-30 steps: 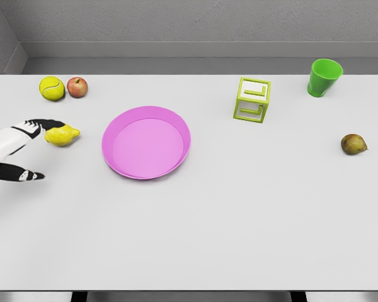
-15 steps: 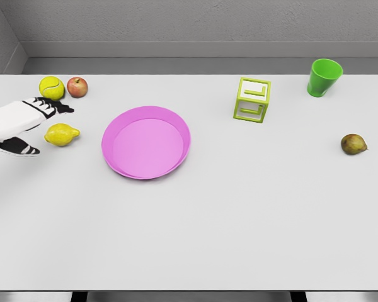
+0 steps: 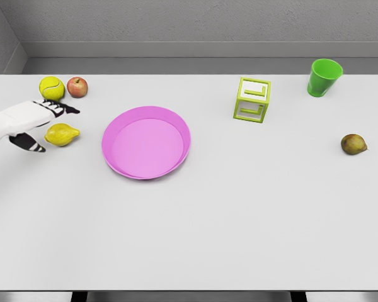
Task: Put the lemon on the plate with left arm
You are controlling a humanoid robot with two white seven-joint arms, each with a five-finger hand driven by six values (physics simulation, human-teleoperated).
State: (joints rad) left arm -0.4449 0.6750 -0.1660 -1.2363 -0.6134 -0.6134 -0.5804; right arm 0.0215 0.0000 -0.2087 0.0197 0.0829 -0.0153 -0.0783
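so the left hand [image 3: 31, 123] at the left edge has closed in a bit over the last second: thumb now sits just left of the lemon [image 3: 62, 134] and the dark fingers [image 3: 64, 108] reach over its far side, spread, not pinching anything yet. A second ago the hand was wider, with the thumb lower in the frame. Lemon hasn't budged, it's on the white counter [image 3: 239, 220] in the left part of the frame, just left of the pink plate [image 3: 146, 142]. Looks to me like it's lining up the grasp, nothing lifted. Farther back sit the tennis ball [image 3: 51, 88] and apple [image 3: 77, 87], upper left, close enough to get bumped
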